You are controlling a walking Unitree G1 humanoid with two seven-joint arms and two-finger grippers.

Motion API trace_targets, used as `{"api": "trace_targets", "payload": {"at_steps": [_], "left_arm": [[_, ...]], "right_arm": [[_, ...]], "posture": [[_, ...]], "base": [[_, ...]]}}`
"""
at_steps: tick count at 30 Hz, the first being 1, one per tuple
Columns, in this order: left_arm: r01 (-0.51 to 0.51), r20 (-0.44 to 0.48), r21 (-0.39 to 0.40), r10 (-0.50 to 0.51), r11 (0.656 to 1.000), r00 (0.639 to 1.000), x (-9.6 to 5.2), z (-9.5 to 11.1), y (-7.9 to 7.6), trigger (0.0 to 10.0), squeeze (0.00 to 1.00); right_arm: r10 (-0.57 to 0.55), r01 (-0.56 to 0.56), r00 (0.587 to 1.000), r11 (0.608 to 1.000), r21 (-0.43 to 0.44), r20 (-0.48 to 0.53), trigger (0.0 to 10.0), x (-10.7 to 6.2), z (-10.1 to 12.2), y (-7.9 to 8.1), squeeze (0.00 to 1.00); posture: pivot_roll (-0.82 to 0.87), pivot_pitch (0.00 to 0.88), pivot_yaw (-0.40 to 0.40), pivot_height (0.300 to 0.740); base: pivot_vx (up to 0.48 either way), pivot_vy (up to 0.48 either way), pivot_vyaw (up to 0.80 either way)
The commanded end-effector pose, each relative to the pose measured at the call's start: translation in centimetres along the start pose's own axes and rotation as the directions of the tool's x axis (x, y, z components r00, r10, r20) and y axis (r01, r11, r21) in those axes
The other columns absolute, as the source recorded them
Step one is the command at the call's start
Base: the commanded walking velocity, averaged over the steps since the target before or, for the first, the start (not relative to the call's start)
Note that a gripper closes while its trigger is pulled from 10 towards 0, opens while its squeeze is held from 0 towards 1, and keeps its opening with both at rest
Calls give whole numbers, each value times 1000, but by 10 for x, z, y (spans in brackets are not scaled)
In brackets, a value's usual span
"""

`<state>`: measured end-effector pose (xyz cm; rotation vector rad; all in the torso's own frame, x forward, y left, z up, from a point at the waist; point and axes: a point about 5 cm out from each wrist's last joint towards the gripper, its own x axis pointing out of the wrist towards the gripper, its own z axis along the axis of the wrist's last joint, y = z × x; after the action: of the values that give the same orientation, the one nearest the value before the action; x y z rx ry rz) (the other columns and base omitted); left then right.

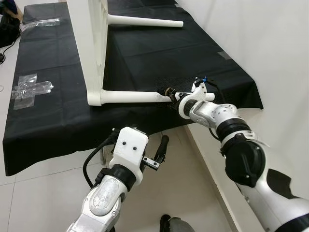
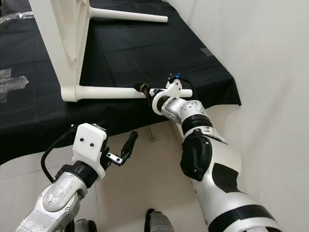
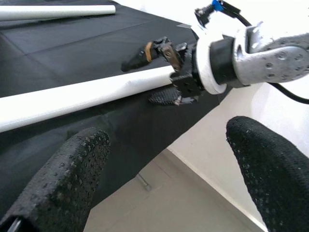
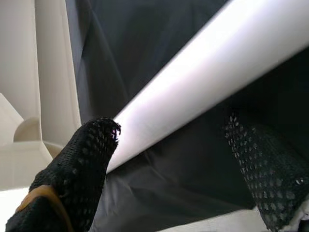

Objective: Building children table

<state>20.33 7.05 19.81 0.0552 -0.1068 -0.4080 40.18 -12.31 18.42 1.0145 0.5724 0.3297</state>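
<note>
Table leg (image 1: 130,96) between right pincer (image 1: 170,93) fingers, open around it near its free end; left pincer (image 1: 159,153) apart.

Your head cameras are looking down over the black-draped worktop (image 1: 58,111); both wrist cameras are viewing the white tubular table leg (image 3: 87,92) close-up.

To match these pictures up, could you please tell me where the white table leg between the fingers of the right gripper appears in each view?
Left eye view: white table leg, centre, on the black cloth.
Right eye view, centre-left.
Left wrist view, running across the left half.
Right wrist view, diagonal between the fingers.
Shared landmark: the right gripper at the leg's end.
</note>
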Motion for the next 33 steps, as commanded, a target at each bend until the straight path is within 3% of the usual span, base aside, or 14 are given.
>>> {"api": "trace_targets", "payload": {"at_steps": [1,9,13,14,18,23,24,27,28,29,30,31,32,33], "left_arm": [[-2,-2,-10,2,1000,1000,0,-1,0,10000,0],[1,-1,-12,-1,1000,1000,1,-3,-1,10000,0],[-2,-13,-17,1,1000,1000,1,-7,1,10000,0],[-2,-13,-17,1,1000,1000,1,-7,1,10000,0],[2,-17,-12,-2,1000,1000,1,-10,2,10000,0],[7,-15,-11,-8,1000,1000,2,-10,1,10000,0],[6,-11,-8,-6,1000,1000,3,-10,2,10000,0],[6,-11,-8,-6,1000,1000,3,-10,2,10000,0],[-25,-5,14,25,1000,1000,4,-11,10,10000,0],[-25,-5,14,25,1000,1000,4,-11,10,10000,0],[-46,-2,29,46,999,999,4,-12,15,10000,0],[-46,-2,29,46,999,999,4,-12,15,10000,0],[-84,-3,47,84,995,996,6,-14,25,10000,0],[-84,-3,47,84,995,996,6,-14,25,10000,0]], "right_arm": [[4,-3,1000,1000,3,-21,10000,-3,-1,-5,0],[102,-113,986,991,-74,-134,10000,-14,0,-1,0],[195,-222,954,970,-100,-227,10000,-35,-2,-8,0],[195,-222,954,970,-100,-227,10000,-35,-2,-8,0],[221,-270,920,956,-114,-324,10000,-61,-14,-21,0],[186,-266,926,939,-219,-330,10000,-72,-19,-32,0],[128,-219,963,884,-412,-236,10000,-76,-11,-38,0],[128,-219,963,884,-412,-236,10000,-76,-11,-38,0],[46,6,998,667,-745,49,10000,-81,10,-32,0],[46,6,998,667,-745,49,10000,-81,10,-32,0],[53,148,976,542,-827,209,10000,-85,20,-22,0],[53,148,976,542,-827,209,10000,-85,20,-22,0],[122,361,896,361,-860,428,10000,-98,28,2,0],[122,361,896,361,-860,428,10000,-98,28,2,0]], "posture": [[70,184,-92,740],[62,166,-89,740],[55,151,-84,740],[55,151,-84,740],[51,133,-77,740],[49,126,-74,740],[52,111,-70,740],[52,111,-70,740],[44,99,-65,740],[44,99,-65,740],[44,99,-65,740],[44,99,-65,740],[41,89,-61,740],[41,89,-61,740]], "base": [[0,0,0],[0,0,0],[0,0,0],[0,0,0],[0,0,0],[0,0,0],[0,0,0],[0,0,0],[0,0,0],[0,0,0],[0,0,0],[0,0,0],[0,0,0],[0,0,0]]}}
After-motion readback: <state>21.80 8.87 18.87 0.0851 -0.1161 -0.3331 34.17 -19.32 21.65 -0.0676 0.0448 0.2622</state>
